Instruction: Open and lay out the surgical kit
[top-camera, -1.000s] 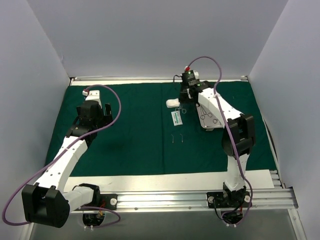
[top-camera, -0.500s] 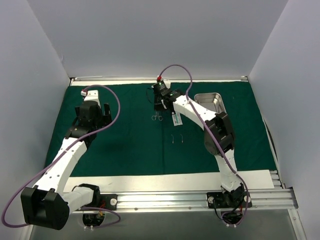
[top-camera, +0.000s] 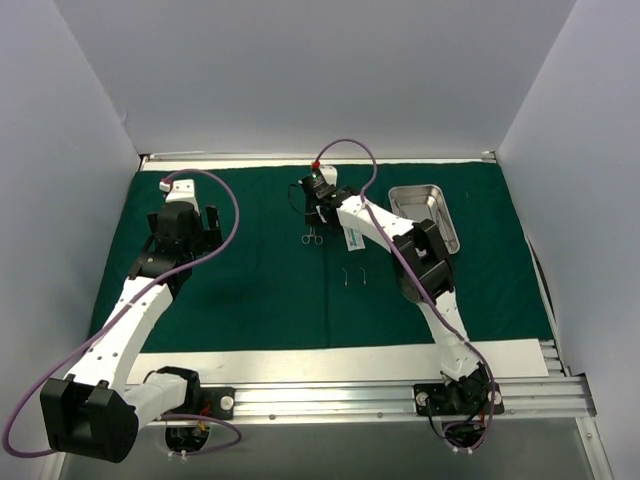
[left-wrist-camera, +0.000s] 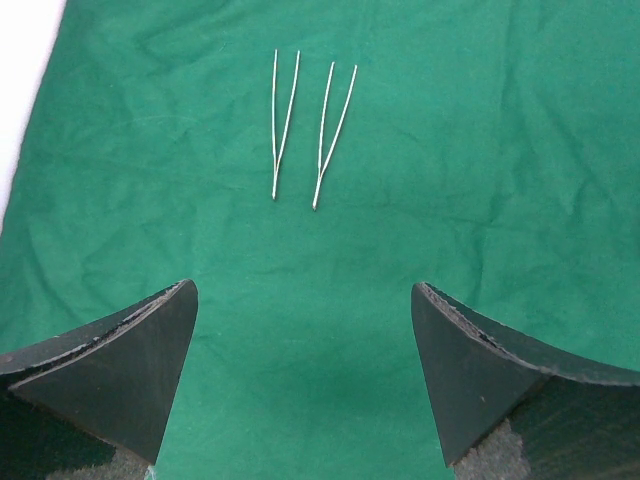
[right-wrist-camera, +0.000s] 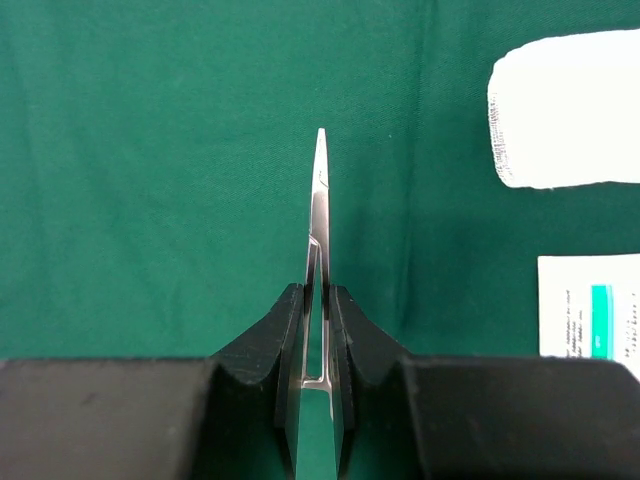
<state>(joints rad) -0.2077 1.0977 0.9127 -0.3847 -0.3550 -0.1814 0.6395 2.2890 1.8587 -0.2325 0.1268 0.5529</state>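
Steel scissors (right-wrist-camera: 320, 205) clamped between right jaws, tip jutting out, two tweezers (left-wrist-camera: 276, 172) ahead of wide-open left jaws

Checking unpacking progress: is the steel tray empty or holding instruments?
Holding instruments: the top view shows thin metal instruments inside the steel tray.

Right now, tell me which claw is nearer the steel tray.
Right. The right claw hangs just left of the steel tray; the left claw is far across the drape.

We find the tray (top-camera: 418, 188) on the drape (top-camera: 250, 290); left of the tray lies the packet (top-camera: 353, 240), the scissors (top-camera: 313, 237) farther left, two tweezers (left-wrist-camera: 287, 120) nearer us.
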